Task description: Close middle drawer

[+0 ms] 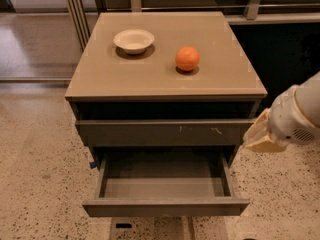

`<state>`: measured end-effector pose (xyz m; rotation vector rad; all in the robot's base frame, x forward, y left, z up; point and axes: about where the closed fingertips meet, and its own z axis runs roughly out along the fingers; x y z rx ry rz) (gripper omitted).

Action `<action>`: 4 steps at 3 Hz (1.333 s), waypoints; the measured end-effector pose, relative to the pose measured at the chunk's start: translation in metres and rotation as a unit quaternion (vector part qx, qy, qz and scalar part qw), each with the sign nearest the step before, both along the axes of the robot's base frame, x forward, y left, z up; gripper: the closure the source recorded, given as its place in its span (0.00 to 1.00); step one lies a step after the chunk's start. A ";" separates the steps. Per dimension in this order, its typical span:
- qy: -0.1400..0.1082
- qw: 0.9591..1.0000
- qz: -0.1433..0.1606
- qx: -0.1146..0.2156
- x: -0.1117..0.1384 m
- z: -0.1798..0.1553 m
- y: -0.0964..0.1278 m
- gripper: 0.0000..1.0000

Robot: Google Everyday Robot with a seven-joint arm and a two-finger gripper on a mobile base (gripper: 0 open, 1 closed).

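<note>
1. Presently, the middle drawer stands open, extended toward 6 o'clock from the cabinet body. It occupies the lower centre of the view.
2. Its plain flat front is the part nearest the camera. Behind the front, the shallow grey-brown box is exposed and nothing is seen lying in it.
3. Directly above, at 12 o'clock from the open box, sits the upper drawer front. It carries small white scratches right of centre. A dark gap shows between this front and the cabinet top.
4. At 9 o'clock from the open box, a small piece of blue tape is fixed to the cabinet's left edge.
5. On the cabinet top stand two items, well apart from each other: a white bowl, upright, and an orange at 3 o'clock from the bowl.
6. The gripper hangs at 3 o'clock from the cabinet, just beside the right end of the upper drawer front and level with it. No contact with the cabinet or either drawer is seen. Whether it is parted or closed cannot be determined; it holds nothing that can be seen.
7. The white arm enters from the right edge of the view.
8. The cabinet stands on a speckled floor.
</note>
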<state>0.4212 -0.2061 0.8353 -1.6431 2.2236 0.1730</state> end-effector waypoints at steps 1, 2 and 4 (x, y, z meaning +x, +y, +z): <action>0.062 0.995 0.006 0.078 -0.016 -0.093 0.015 0.93; 0.116 0.986 0.020 0.119 -0.032 -0.154 0.027 1.00; 0.129 0.984 0.029 0.124 -0.036 -0.191 0.025 1.00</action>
